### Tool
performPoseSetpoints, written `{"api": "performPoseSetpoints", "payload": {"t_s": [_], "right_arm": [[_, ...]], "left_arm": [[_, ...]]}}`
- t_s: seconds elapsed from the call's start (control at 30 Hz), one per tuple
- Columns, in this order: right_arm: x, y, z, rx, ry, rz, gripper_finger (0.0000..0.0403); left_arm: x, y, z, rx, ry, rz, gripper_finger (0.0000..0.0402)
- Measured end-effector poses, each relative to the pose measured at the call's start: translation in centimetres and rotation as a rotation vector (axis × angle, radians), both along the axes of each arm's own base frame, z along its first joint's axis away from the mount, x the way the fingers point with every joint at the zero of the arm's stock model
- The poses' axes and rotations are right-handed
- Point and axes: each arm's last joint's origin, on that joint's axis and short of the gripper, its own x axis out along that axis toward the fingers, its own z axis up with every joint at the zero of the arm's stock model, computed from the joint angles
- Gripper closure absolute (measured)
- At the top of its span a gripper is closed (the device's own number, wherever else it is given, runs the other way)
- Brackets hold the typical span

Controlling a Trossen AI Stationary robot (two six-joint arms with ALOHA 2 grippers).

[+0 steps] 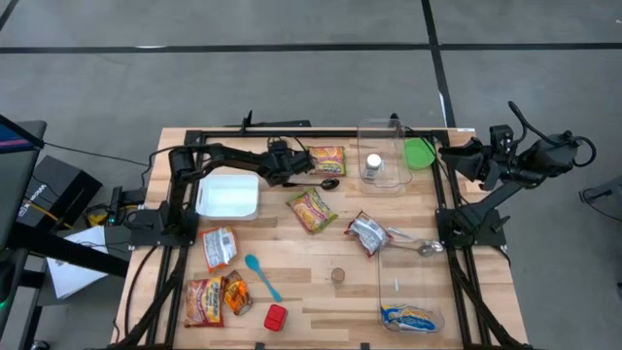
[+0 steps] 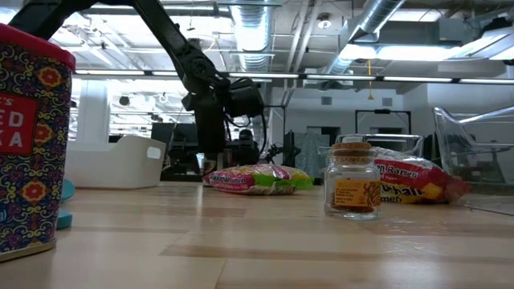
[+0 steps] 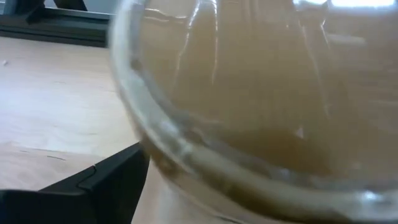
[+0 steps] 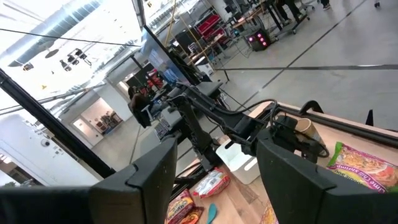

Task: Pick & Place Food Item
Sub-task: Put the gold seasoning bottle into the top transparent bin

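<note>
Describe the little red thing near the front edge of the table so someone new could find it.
Start at the white bin on the table's left side and go to the front edge. The small red container sits there, beside the blue spoon; it is the only solid red object.

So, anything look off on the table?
Nothing spilled or broken that I can see. Only the crumpled silver packet stands out, lying askew at the corner of the clear tray.

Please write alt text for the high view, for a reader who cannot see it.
Seen from above, the left gripper hovers near a ramen packet and a dark spoon on a wooden table scattered with food packets. The right gripper waits raised at the table's right edge, beside a clear bin.
</note>
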Motion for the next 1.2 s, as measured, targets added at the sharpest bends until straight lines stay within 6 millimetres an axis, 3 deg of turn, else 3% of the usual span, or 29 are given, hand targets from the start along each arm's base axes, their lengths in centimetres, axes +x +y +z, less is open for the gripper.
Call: {"api": "performPoseSetpoints", "payload": {"t_s": [0.27,0.53,0.7,0.87,1.0,1.2], "right_arm": [[0.0,0.0,0.0,-0.005,0.001,0.0,0.0187],[0.0,0.0,0.0,-0.004,0.001,0.0,0.0187],[0.0,0.0,0.0,-0.031,0.007,0.0,0.0187],[0.0,0.0,0.0,-0.077,0.018,0.0,0.0187],[0.1,0.1,0.0,-0.141,0.035,0.001,0.0187],[1.8,1.2,-0.2,-0.463,0.169,0.016,0.0187]], "left_arm": [[0.2,0.0,-0.7,-0.007,0.003,-0.004,0.0132],[0.3,-0.4,-0.5,0.016,0.043,-0.039,0.0132],[1.0,-1.5,0.6,0.018,0.1,-0.176,0.0132],[1.5,-3.3,4.1,0.068,0.221,-0.422,0.0132],[2.0,-5.3,8.6,0.171,0.288,-0.735,0.0132],[1.1,-7.7,14.7,0.287,0.202,-1.195,0.0132]]}}
